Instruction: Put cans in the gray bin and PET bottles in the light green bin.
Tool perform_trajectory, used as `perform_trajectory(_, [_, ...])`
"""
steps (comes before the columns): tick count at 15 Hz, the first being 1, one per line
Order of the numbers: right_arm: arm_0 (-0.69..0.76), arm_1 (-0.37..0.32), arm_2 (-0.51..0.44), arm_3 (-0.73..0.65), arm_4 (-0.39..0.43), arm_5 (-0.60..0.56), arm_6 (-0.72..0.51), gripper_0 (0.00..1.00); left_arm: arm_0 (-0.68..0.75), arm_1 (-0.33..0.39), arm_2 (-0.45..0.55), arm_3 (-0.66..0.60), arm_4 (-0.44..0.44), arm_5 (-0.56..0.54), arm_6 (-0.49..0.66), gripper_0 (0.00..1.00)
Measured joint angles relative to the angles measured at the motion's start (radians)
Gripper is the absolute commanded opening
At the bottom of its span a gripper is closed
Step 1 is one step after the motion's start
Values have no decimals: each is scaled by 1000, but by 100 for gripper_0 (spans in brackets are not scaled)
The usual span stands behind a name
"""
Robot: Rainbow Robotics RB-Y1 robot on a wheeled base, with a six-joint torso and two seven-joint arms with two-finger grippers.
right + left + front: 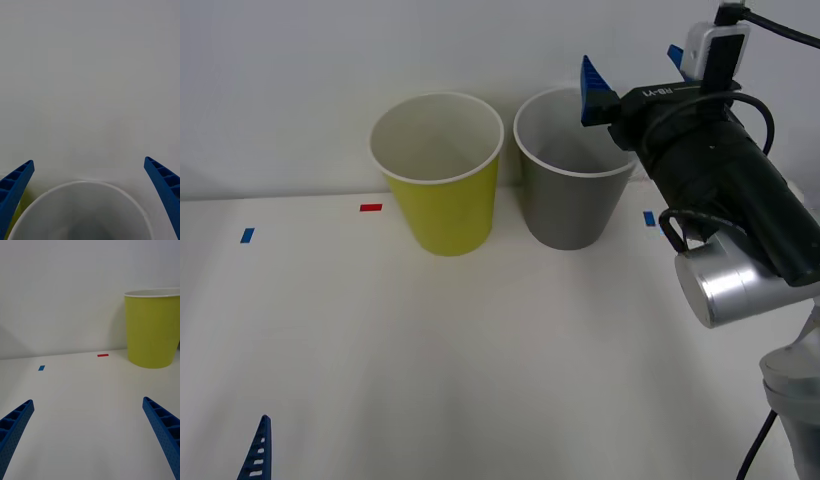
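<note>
My right hand (635, 75) hangs above the far right rim of the tall tapered gray bin (570, 190), its blue ribbed fingers (15, 189) spread wide apart with nothing between them. In the right wrist view the white rim of that bin (80, 183) curves just under the fingers, and the pale inside I can see holds nothing; the bottom is out of sight. Beyond the rim there is only the plain white wall (90, 75).

My left hand (90, 435) sits low over the near left part of the white table (480, 350), fingers (163, 427) also wide apart and empty. A broad bare stretch of table lies between it and the bins.

The tall tapered yellow-green bin (445, 195) stands upright just left of the gray one, the two close together but not clearly touching, both near the table's far edge at the wall. What I see of its white inside is empty.

A small red tape mark (370, 207) and a blue tape mark (247, 235) lie flat to the left of the yellow-green bin, and another blue mark (648, 217) lies right of the gray bin.
</note>
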Motion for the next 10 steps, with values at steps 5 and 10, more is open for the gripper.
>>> perform_trajectory(5, [207,-22,-54,-162,15,-1,-16,100,0,0,0,0,0,0,0,100])
perform_trajectory(10, [425,-27,-94,-274,69,-52,-37,100,0,0,0,0,0,0,0,100])
